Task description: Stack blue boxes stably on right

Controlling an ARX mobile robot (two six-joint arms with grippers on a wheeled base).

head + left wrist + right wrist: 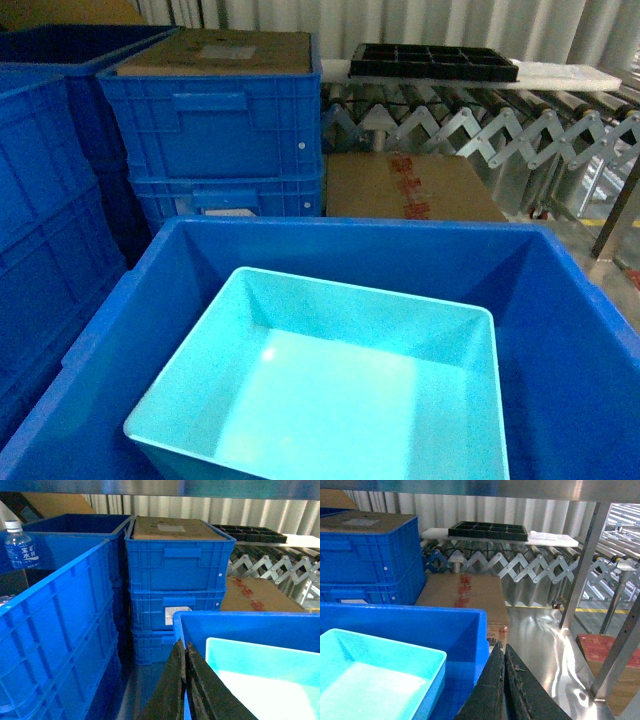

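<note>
One turquoise box (330,400) nested in one deep-blue box (560,330), three stacked ribbed crates (175,565), both grippers (185,680) (504,680) pressed together.

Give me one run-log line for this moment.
turquoise box nested in deep blue box | left gripper shut, empty | right gripper shut, empty

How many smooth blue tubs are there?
2: the light turquoise tub sits inside the larger deep blue tub, right in front. More may be hidden behind the ribbed crates.
</note>
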